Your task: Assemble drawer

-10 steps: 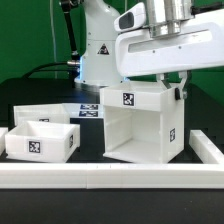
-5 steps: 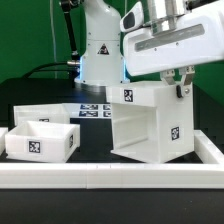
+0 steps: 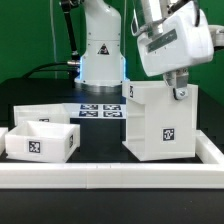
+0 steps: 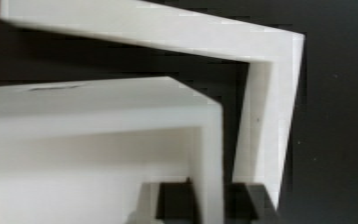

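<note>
**Item 1. Drawer housing** (image 3: pixel 160 125). A tall white square box, set on the exterior view's right of the black table (image 3: pixel 100 140), with one corner turned toward the camera. One black-and-white tag is borne high on the face toward the exterior view's left, and another at mid-height on the face toward the right. In the wrist view the housing (image 4: pixel 105 130) is seen from above as thin white walls meeting at a corner, with dark table beyond. Whether its base rests fully on the table cannot be told.

**Item 2. Gripper** (image 3: pixel 180 92). It is held at the housing's upper edge, on the exterior view's right. In the wrist view the gripper (image 4: pixel 208 200) is clamped on one upright wall of the housing, and that wall is pressed between the two black fingers (image 4: pixel 167 203).

**Item 3. Front tray** (image 3: pixel 55 143). A shallow white tray placed at the exterior view's left, well apart from the housing, with a tag on the wall facing the camera.

**Item 4. Rear tray** (image 3: pixel 35 112). It is placed just behind the front tray and partly hidden by it. Whether the two touch cannot be told.

**Item 5. Marker board** (image 3: pixel 100 109). It is laid flat on the table behind the trays, beside the housing's far corner, and several tags are shown on it.

**Item 6. Border rails.** One long white rail (image 3: pixel 100 177) is run along the near edge of the table. Another (image 3: pixel 212 150) is seen at the exterior view's right.

**Item 7. Arm base** (image 3: pixel 100 45). A white pedestal stood behind the marker board.
</note>
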Robot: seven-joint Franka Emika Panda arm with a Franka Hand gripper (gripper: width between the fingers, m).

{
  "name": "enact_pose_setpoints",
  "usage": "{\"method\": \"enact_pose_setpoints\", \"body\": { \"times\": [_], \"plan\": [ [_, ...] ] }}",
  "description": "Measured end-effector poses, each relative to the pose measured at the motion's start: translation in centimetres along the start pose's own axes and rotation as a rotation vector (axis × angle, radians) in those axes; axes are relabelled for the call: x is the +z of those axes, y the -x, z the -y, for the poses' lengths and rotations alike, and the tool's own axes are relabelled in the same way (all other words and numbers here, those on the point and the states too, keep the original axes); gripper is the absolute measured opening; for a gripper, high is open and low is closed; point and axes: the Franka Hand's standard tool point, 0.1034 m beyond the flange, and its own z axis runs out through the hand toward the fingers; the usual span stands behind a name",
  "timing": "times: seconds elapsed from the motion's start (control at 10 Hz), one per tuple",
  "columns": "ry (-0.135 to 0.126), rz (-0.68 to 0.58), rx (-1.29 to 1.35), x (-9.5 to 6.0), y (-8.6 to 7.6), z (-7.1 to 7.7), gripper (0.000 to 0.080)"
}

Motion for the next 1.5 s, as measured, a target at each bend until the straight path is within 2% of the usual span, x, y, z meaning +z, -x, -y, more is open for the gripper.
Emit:
{"method": "enact_pose_setpoints", "body": {
  "times": [0.2, 0.4, 0.6, 0.7, 0.9, 1.1, 1.4, 1.5],
  "plan": [
    [-0.021, 0.017, 0.202, 0.4, -0.6, 1.2, 0.0045],
    [-0.01, 0.032, 0.175, 0.8, 0.3, 1.9, 0.0045],
    [-0.019, 0.038, 0.164, 1.1, 0.7, 3.0, 0.0045],
    [-0.015, 0.046, 0.145, 1.4, 1.4, 3.7, 0.0045],
    [-0.017, 0.05, 0.139, 1.7, 1.3, 5.0, 0.0045],
    [0.003, 0.052, 0.12, 1.9, 1.6, 5.2, 0.0045],
    [0.003, 0.052, 0.116, 1.9, 1.5, 5.2, 0.0045],
    [0.003, 0.052, 0.115, 1.9, 1.5, 5.2, 0.0176]
  ]
}}
